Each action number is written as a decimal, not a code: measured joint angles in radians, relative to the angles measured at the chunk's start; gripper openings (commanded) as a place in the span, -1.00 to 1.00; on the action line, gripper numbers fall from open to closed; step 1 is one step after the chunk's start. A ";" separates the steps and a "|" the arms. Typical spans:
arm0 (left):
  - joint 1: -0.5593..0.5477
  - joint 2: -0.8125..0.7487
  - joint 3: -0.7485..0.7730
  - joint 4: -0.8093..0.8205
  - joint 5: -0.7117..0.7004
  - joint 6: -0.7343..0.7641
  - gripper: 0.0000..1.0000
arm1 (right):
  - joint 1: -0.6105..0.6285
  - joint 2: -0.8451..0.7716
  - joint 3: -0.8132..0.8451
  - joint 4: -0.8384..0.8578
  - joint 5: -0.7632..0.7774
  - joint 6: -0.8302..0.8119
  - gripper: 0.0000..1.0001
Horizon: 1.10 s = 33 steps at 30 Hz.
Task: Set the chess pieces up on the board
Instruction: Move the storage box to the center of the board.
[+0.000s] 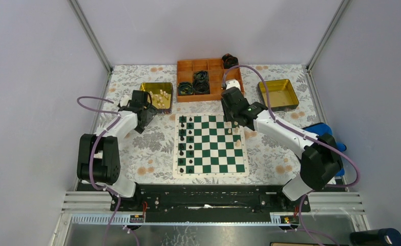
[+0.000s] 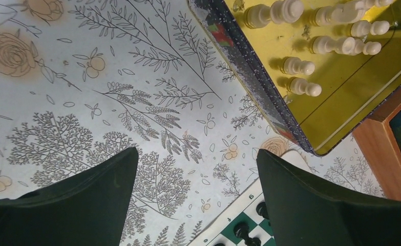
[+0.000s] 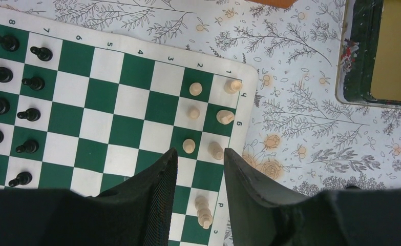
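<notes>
The green and white board (image 1: 211, 146) lies mid-table. Black chess pieces (image 1: 186, 143) fill its two left columns. Several cream pieces (image 3: 193, 112) stand at its far right corner. My right gripper (image 1: 235, 124) hovers over that corner, open a little (image 3: 199, 151). Nothing is between its fingers. A tall cream piece (image 3: 204, 210) stands on the edge row, nearer the front. My left gripper (image 1: 147, 114) is wide open and empty (image 2: 197, 151) over the tablecloth, left of the board and just in front of a tin of cream pieces (image 2: 336, 45).
The yellow-lined tin holding cream pieces (image 1: 157, 96) sits far left of the board. An empty matching tin (image 1: 277, 95) sits far right. An orange compartment tray (image 1: 208, 77) with black coiled rolls stands behind the board. Frame posts and walls enclose the table.
</notes>
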 measured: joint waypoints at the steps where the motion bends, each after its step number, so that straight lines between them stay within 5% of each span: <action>1: 0.003 0.008 0.002 0.000 0.006 -0.006 0.85 | -0.002 0.001 0.000 0.005 -0.004 -0.005 -0.09; 33: 0.070 0.203 0.181 0.029 0.056 -0.086 0.62 | -0.077 0.050 0.000 0.035 -0.090 -0.051 -0.09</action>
